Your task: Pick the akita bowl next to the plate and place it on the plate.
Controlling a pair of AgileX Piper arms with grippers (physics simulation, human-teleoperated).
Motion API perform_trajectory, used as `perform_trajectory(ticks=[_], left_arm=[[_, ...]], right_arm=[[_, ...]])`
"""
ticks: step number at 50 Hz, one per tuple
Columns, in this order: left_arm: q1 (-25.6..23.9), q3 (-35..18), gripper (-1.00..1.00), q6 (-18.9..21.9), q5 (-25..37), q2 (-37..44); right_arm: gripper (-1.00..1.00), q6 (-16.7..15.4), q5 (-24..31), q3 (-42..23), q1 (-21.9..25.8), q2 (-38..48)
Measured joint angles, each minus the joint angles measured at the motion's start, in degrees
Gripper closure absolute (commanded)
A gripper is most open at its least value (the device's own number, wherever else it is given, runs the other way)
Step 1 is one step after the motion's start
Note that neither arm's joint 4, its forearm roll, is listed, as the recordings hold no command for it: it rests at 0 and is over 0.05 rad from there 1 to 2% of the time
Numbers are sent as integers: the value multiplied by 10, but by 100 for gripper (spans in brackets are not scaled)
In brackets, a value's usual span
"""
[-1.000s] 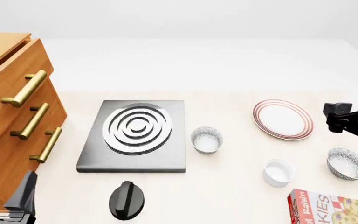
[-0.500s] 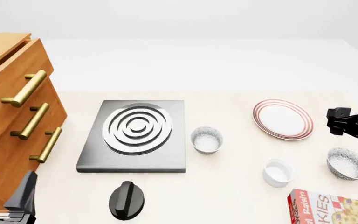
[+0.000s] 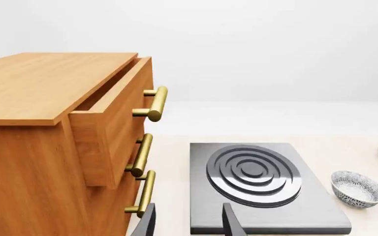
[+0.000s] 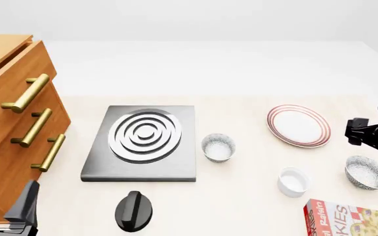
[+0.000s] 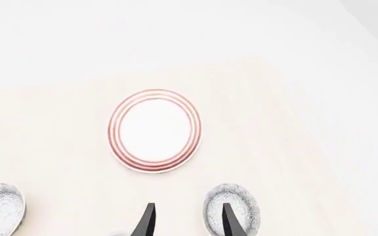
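The akita bowl [image 4: 366, 172] sits on the desk [image 4: 241, 216] near the plate [image 4: 299, 126], on its near right side, untouched. The right pincer [image 5: 185, 221] hangs above the bowl with its fingers apart and empty. A second speckled bowl [image 4: 218, 147] stands beside the stove [image 4: 143, 142]; a ramekin [image 4: 293, 182] lies between the two bowls. The left pincer [image 3: 187, 223], also apart, idles by the drawers [image 4: 12, 113].
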Motion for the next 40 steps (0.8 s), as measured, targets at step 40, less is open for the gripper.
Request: perform_trajectory(ticks=[40], left_arm=[[0,0,-100,0,0,0]], right_arm=[[-100,8,-130,39,-21,140]])
